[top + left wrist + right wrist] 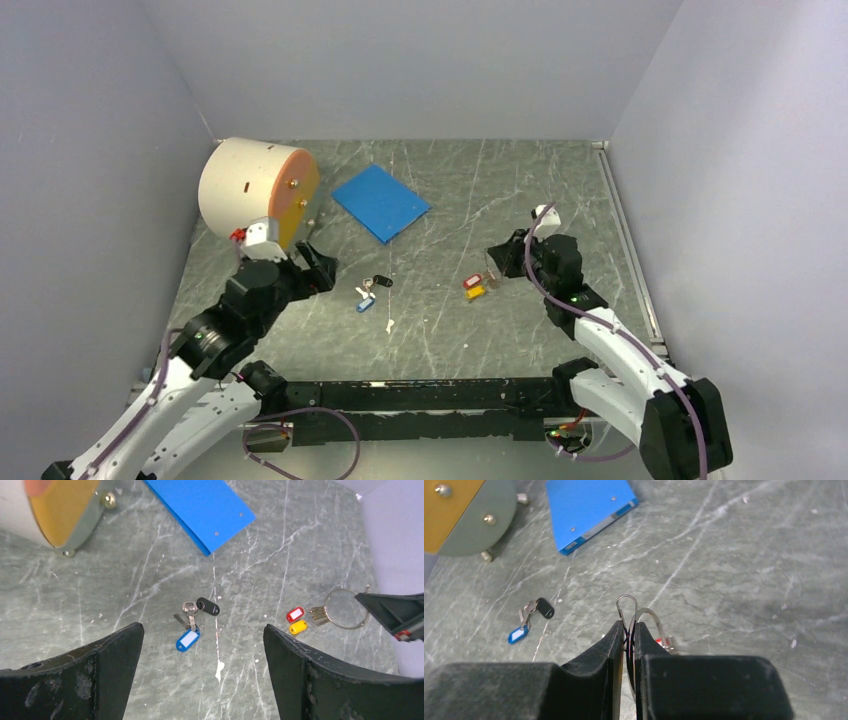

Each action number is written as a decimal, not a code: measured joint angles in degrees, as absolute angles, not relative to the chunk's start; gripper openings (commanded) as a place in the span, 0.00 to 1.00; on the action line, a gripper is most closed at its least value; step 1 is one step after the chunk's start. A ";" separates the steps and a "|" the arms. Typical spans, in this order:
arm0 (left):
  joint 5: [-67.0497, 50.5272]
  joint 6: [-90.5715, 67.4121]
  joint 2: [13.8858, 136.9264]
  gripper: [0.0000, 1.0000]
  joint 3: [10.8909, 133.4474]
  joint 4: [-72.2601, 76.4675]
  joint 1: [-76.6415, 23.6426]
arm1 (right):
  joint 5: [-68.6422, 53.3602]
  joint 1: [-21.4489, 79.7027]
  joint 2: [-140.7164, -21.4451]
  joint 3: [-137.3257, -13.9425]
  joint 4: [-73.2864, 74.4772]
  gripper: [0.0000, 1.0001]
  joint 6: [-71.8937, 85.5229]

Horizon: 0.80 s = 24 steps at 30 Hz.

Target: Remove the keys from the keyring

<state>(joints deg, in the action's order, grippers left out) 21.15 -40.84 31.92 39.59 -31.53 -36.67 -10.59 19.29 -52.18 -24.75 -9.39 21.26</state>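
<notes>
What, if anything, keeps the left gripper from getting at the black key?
Probably nothing: yes. The left gripper hangs open with the black key lying on the table just ahead, between its fingers. The right gripper, shut on the keyring, is off to one side.

Grey marbled table (450, 340) under blue pad (380, 202), white drum (250, 185) and loose keys (189, 611).

Table (100, 605) grey-green with white veins. Pad (200, 505) blue, keyring (345, 611) silver. Black key head (208, 606), red tag (295, 614), yellow tag (298, 627), blue-and-white tag (188, 639).
</notes>
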 measured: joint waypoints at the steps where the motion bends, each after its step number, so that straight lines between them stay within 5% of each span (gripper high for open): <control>1: 21.41 -40.12 30.94 0.94 41.12 -33.23 -36.67 | -10.55 18.13 -52.97 -24.10 -10.22 0.01 22.37; 10: 23.44 -30.87 26.76 0.94 47.57 -39.86 -36.67 | -6.66 10.70 -55.09 -19.92 -14.24 0.20 27.68; 18: 27.20 -24.64 24.10 0.94 48.56 -42.13 -36.67 | 0.27 8.62 -54.83 -19.94 -12.40 0.49 29.10; 24: 29.26 -23.20 20.16 0.94 48.49 -42.13 -36.67 | 7.20 8.40 -49.89 -19.97 -6.90 0.59 30.35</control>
